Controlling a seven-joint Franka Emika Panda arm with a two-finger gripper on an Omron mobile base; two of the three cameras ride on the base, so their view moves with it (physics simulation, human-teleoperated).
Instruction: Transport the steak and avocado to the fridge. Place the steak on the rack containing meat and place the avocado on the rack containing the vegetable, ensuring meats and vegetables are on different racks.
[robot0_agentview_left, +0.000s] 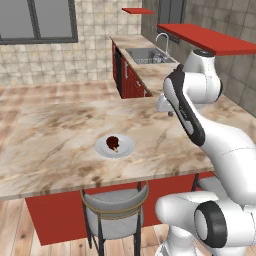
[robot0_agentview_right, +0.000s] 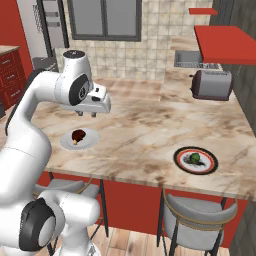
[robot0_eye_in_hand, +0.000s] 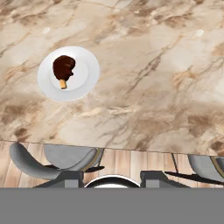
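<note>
We hold our gripper (robot0_agentview_right: 86, 114) high above the marble counter (robot0_agentview_right: 145, 130), fingers apart, empty. Below sits the steak (robot0_eye_in_hand: 64, 68) on its white plate (robot0_eye_in_hand: 83, 83); farther right, the avocado (robot0_agentview_right: 195, 158) rests on a red-rimmed plate (robot0_agentview_right: 180, 161).

marble counter (robot0_agentview_left: 55, 130) | tiled wall (robot0_agentview_left: 95, 55) | window (robot0_agentview_left: 37, 20) | red shelves (robot0_agentview_left: 207, 37) | wood floor (robot0_agentview_left: 12, 235) | stools (robot0_agentview_left: 115, 210)

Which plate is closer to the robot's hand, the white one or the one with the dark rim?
The plain white plate holding the steak. It sits just below the gripper, while the dark-rimmed plate with the avocado lies farther along the counter.
</note>
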